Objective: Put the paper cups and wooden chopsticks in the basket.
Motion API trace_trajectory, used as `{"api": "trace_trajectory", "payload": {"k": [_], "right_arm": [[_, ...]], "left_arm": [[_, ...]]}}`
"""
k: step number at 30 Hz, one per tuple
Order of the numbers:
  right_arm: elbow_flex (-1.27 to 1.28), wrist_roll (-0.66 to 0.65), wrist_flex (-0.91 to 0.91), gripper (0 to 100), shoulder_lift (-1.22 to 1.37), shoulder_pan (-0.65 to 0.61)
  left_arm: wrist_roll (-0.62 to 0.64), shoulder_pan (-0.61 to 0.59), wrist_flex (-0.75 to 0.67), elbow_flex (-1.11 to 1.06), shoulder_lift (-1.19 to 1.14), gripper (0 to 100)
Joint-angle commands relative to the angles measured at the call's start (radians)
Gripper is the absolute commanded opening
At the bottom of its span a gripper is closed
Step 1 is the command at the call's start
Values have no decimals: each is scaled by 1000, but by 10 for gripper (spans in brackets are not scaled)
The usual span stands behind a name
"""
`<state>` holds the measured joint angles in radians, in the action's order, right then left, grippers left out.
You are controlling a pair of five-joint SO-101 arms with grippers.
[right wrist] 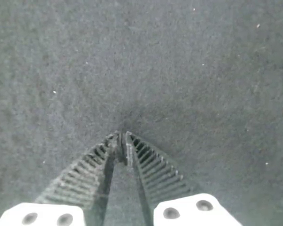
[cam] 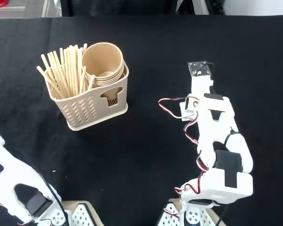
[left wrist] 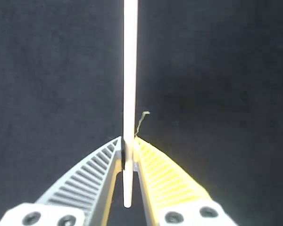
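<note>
Black cloth [cam: 146, 141] covers the table, leaving broad open ground between the beige slotted basket [cam: 92, 109] toward the far left and a white arm [cam: 217, 122] stretched out well apart on the other side. A bundle of wooden chopsticks [cam: 66, 70] stands in the basket beside nested paper cups [cam: 103, 59], both rising above its rim. The left gripper [left wrist: 129, 153] pinches a single chopstick [left wrist: 130, 70] near one end, over the cloth. The right gripper [right wrist: 121, 141] is pressed together, tips touching, just above the cloth.
</note>
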<state>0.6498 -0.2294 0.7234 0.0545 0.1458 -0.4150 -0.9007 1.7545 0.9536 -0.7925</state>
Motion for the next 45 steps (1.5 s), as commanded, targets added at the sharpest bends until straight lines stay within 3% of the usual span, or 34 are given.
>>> {"api": "trace_trajectory", "payload": {"k": [1, 8, 13, 23, 27, 33, 45], "right_arm": [[-8, -9, -14, 13, -13, 8], [-7, -9, -11, 13, -15, 8], [-7, -9, -11, 13, -15, 8], [-7, -9, -11, 13, -15, 8], [-7, -9, -11, 13, -15, 8], [-7, -9, -9, 13, -15, 8], [-7, -9, -9, 13, -15, 8]], "left_arm": [[-8, 79, -83, -453, 496, 30], [98, 182, -491, -1152, 1204, 30], [255, 275, -764, -1434, 1591, 29], [678, 469, -1277, -1666, 1936, 29], [710, 618, -1516, -1808, 1998, 29], [703, 757, -1547, -1969, 2010, 29], [703, 766, -1539, -2106, 2010, 31]]}}
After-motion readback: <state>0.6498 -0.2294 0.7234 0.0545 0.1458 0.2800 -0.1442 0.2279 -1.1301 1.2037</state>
